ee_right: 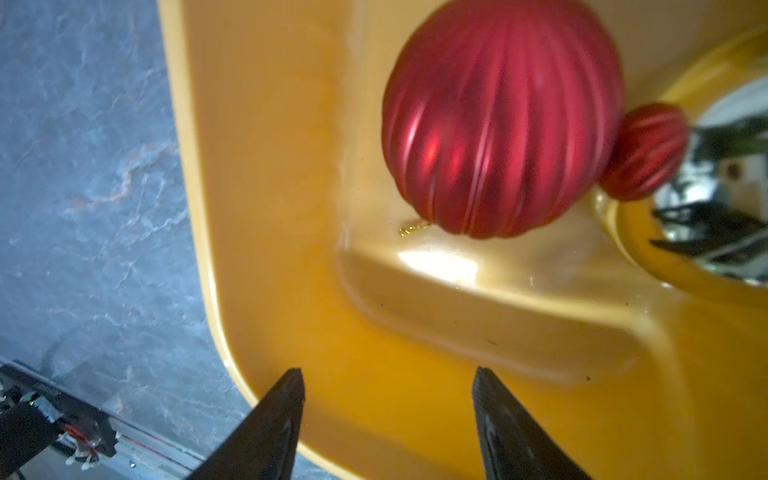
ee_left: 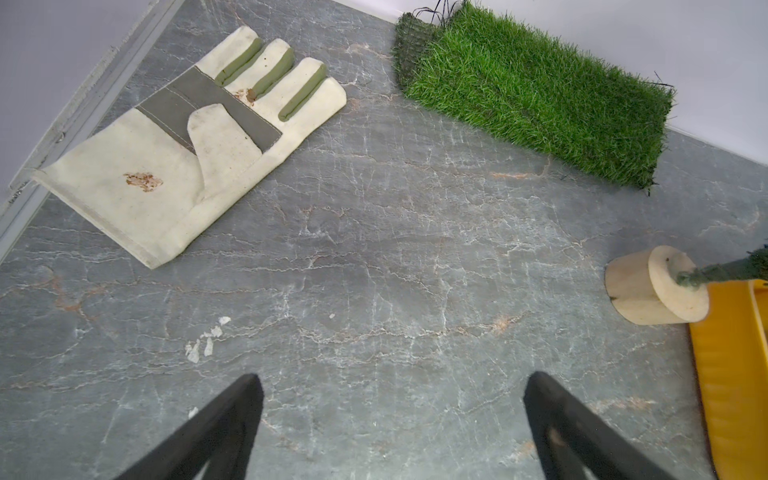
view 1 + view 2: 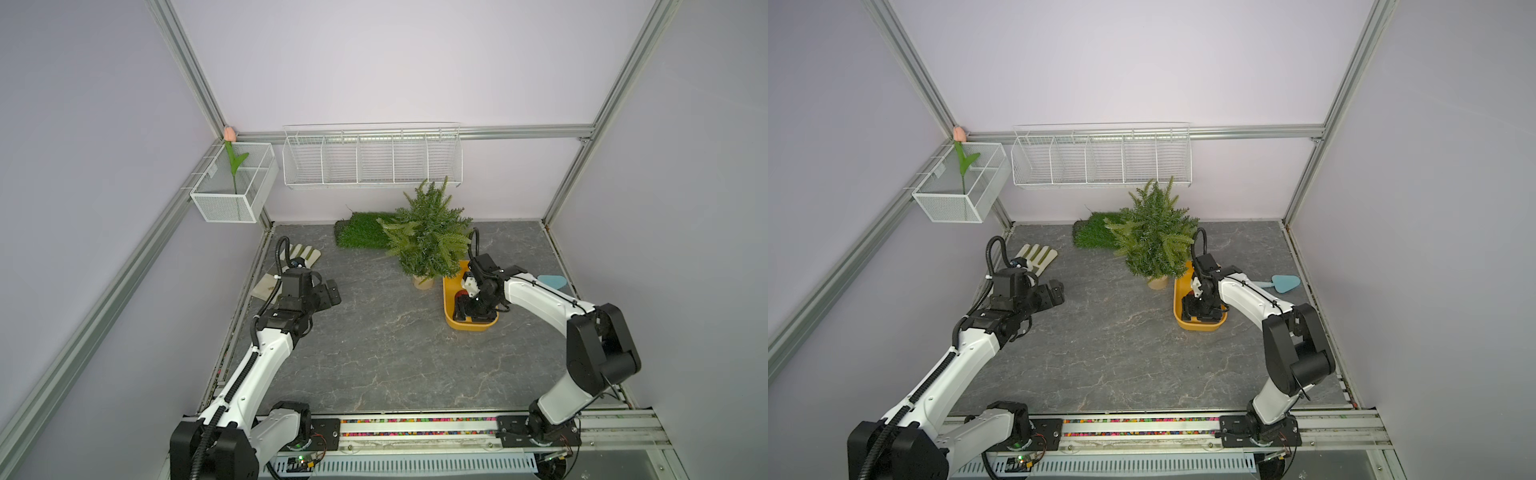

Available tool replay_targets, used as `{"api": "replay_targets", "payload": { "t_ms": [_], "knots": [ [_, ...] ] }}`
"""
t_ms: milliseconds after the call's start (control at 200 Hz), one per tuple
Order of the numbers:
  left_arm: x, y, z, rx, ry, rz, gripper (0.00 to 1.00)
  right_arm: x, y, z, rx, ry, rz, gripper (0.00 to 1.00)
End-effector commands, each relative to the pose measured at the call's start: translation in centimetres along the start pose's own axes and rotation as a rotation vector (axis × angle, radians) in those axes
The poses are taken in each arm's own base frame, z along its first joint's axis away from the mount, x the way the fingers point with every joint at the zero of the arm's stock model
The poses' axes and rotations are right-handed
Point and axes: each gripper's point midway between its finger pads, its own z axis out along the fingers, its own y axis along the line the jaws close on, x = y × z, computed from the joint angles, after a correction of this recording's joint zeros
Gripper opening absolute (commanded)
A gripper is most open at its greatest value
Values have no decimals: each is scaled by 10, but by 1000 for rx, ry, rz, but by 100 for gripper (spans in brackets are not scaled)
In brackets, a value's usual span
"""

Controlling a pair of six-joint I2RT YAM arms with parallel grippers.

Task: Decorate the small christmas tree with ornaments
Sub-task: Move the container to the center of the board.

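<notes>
Right wrist view: right claw (image 1: 388, 374) held inside the yellow tray (image 1: 266, 208), jaws parted, nothing gripped.
In a top view the right arm is bent down over the tray, right of centre, beside the small christmas tree (image 3: 428, 237); a ribbed red ornament (image 1: 503, 120) lies in the tray. The left claw (image 2: 392, 378) is spread wide, empty.

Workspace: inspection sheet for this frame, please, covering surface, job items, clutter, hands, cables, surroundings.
Surface: grey marbled tabletop, small white flecks.
Job's things: tree upright, no baubles seen on it; red bauble and mirror bauble in yellow tray beside it.
Clutter: glove, grass mat, blue trowel.
Hands: left hand open over bare tabletop; right hand open, empty, inside tray.
Cables: black hose looped at each wrist.
Surroundings: wire baskets, tulip in mesh box.
</notes>
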Motion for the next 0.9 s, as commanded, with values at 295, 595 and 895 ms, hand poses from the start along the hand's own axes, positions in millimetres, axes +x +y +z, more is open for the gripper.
{"api": "replay_targets", "payload": {
  "t_ms": [295, 595, 895],
  "knots": [
    [11, -15, -25, 82, 37, -45, 99, 93, 29, 6, -23, 38, 73, 65],
    [28, -17, -43, 126, 62, -59, 99, 117, 91, 21, -131, 42, -35, 64],
    [27, -18, -57, 139, 46, -60, 99, 97, 176, 25, -218, -1, -210, 64]
  ]
}}
